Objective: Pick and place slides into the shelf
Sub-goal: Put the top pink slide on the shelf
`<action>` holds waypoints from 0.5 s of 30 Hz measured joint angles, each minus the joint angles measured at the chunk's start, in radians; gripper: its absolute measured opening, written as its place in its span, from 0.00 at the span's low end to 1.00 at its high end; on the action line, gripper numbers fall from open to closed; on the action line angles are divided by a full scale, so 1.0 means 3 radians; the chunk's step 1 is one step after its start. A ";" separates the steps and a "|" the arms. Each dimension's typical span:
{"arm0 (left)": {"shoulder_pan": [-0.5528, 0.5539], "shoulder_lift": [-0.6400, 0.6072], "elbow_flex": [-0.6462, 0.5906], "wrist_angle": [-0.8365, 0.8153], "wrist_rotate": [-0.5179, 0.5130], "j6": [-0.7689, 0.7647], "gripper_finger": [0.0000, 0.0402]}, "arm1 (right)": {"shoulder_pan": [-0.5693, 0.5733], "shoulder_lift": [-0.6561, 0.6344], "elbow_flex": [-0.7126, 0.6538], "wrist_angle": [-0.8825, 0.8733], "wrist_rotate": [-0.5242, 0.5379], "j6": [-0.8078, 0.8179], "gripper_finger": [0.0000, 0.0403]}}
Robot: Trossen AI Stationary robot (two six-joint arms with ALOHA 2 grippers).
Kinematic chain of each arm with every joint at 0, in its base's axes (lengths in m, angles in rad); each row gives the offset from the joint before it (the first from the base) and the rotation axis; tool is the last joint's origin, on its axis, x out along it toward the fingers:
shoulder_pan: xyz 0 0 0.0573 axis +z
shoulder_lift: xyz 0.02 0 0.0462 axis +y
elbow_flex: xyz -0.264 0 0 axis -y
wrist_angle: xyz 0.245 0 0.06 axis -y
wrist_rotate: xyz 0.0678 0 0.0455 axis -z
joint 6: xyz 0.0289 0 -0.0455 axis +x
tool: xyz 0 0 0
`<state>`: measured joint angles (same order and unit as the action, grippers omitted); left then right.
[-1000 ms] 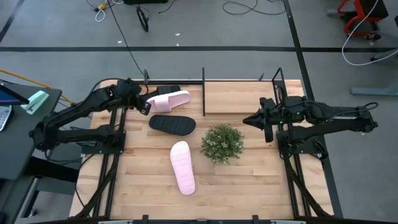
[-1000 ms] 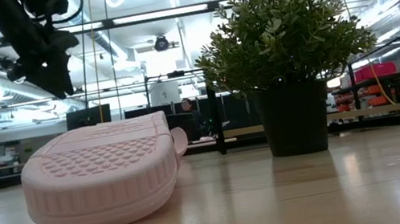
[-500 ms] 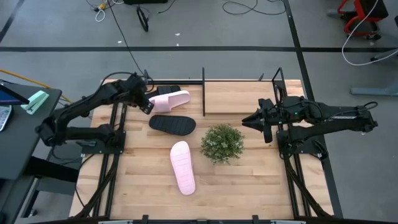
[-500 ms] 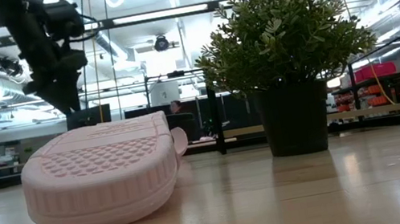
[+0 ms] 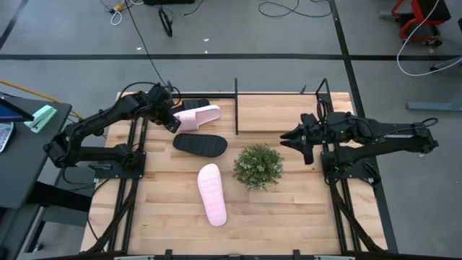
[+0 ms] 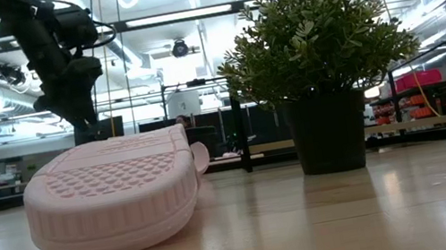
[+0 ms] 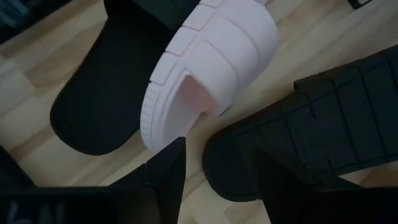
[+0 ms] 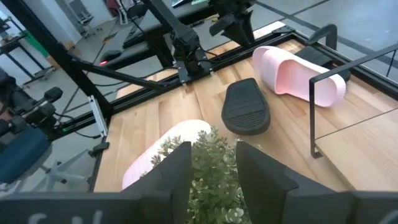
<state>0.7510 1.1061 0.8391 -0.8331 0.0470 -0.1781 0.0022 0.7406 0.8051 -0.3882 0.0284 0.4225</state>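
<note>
Overhead, left claw (image 5: 173, 121) is open beside pink slide (image 5: 196, 116); wrist view reveals black slide (image 7: 93, 106) beneath.

No legible text, label, brand, number or sign in any view; the pale pink ribbed rubber slide (image 6: 112, 193) shows only a moulded tread pattern on its sole, no lettering readable; the black ribbed rubber slide (image 8: 246, 107) likewise shows plain ridges; the dark plastic plant pot (image 6: 328, 132) carries no readable mark; background fixtures in the room behind the table are too small to read.
</note>
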 joint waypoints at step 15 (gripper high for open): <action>0.0470 0.0010 -0.0001 0.0060 0.0119 0.0537 0.46 | 0.0001 0.0221 0.0000 0.0000 -0.0115 0.0006 0.34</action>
<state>0.8922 1.1090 0.8387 -0.8152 0.0827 -0.0170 0.0025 0.8070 0.8051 -0.3882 -0.0061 0.4244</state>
